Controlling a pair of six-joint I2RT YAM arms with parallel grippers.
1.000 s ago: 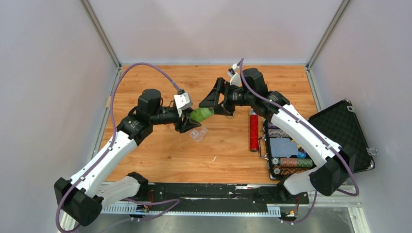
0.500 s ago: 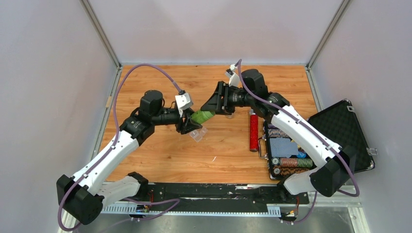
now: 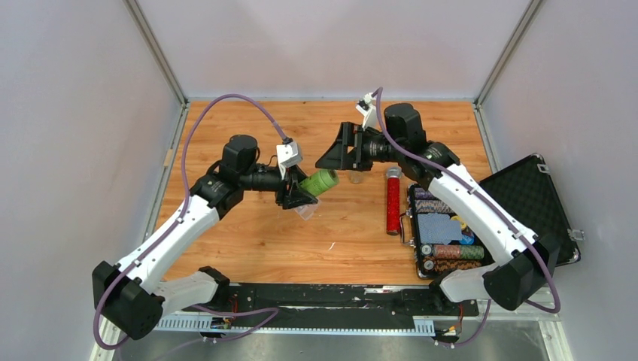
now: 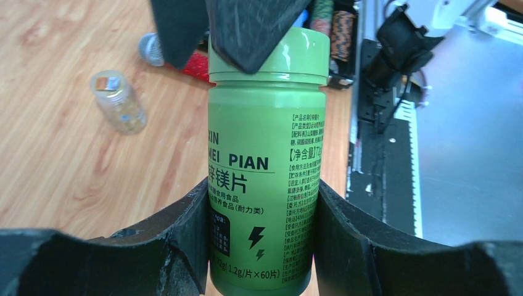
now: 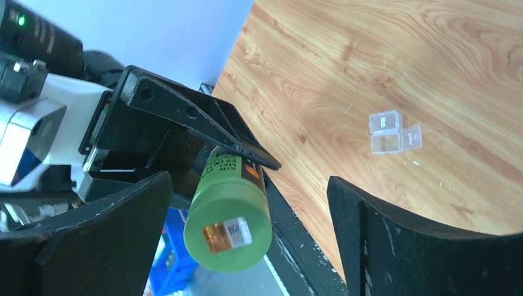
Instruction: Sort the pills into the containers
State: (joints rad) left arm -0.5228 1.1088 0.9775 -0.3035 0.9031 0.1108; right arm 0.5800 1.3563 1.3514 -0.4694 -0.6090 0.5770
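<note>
The right gripper point(image 3: 332, 153) had backed off, jaws wide and empty, while the left gripper point(image 3: 297, 192) clamped the green plastic pill bottle point(image 4: 265, 154) near the tiny clear plastic box point(image 5: 395, 131) on the table; a hard cap twist might slip it.

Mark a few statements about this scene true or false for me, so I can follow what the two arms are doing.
1. The left arm's fingers grip the green plastic bottle around its body. True.
2. The bottle's green cap is off. False: it sits on the bottle.
3. The right arm's fingers are clamped on that cap. False: they stand wide open, clear of the bottle.
4. The tiny clear plastic box lies on the wooden table, held by neither arm. True.
5. The red tube lies inside the black case. False: it lies on the table beside the case.
</note>
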